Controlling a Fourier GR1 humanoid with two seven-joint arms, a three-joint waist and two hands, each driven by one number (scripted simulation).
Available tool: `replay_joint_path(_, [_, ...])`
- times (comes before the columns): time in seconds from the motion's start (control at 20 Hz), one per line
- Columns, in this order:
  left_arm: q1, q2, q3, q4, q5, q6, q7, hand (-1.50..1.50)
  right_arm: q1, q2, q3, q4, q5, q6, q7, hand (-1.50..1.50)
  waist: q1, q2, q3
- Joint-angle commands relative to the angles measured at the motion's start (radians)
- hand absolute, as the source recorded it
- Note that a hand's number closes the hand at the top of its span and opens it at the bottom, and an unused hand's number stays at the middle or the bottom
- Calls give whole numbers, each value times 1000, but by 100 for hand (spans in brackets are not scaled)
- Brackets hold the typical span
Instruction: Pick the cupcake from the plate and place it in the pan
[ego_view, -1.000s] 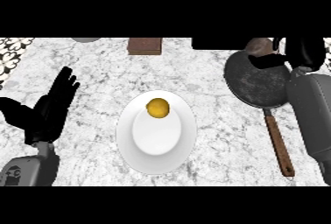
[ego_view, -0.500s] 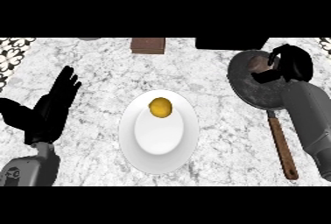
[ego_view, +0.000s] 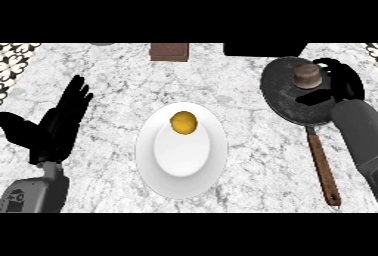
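A brown cupcake (ego_view: 308, 76) stands in the dark round pan (ego_view: 284, 102) at the right of the counter. My right hand (ego_view: 342, 84) is just to the right of it over the pan's far rim, fingers relaxed and apart from the cupcake. The white plate (ego_view: 181, 160) lies in the middle and bears a round yellow-orange item (ego_view: 184, 122) on its far part. Over at the left edge my left hand (ego_view: 55, 125) rests open, fingers up.
The pan's wooden handle (ego_view: 325, 170) points toward me at the right. A brown block (ego_view: 169, 51) and a dark object (ego_view: 262, 49) sit at the counter's far edge. A patterned surface (ego_view: 11, 62) shows at the far left.
My right hand came down over the pan and drew back to the right, uncovering the cupcake standing in the pan. The left hand and the plate have not moved.
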Motion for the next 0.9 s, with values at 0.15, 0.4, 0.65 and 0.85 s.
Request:
replay_joint_path(0.15, [-30,7,9,-2,-13,22,37,0,46,-21,-181,-42,-215,2,-220,-150,-24,-9,1])
replay_joint_path(0.4, [15,-3,23,52,-9,10,-28,0,91,-71,-307,-79,-386,171,-308,-150,-48,-17,-2])
replay_joint_path(0.65, [51,49,73,-33,39,-19,32,0,201,-109,-365,-146,-505,359,-395,-150,-57,-28,-3])
replay_joint_path(0.85, [70,19,60,9,30,-18,-18,0,302,-208,-395,-185,-584,624,-435,-150,-73,-30,-5])
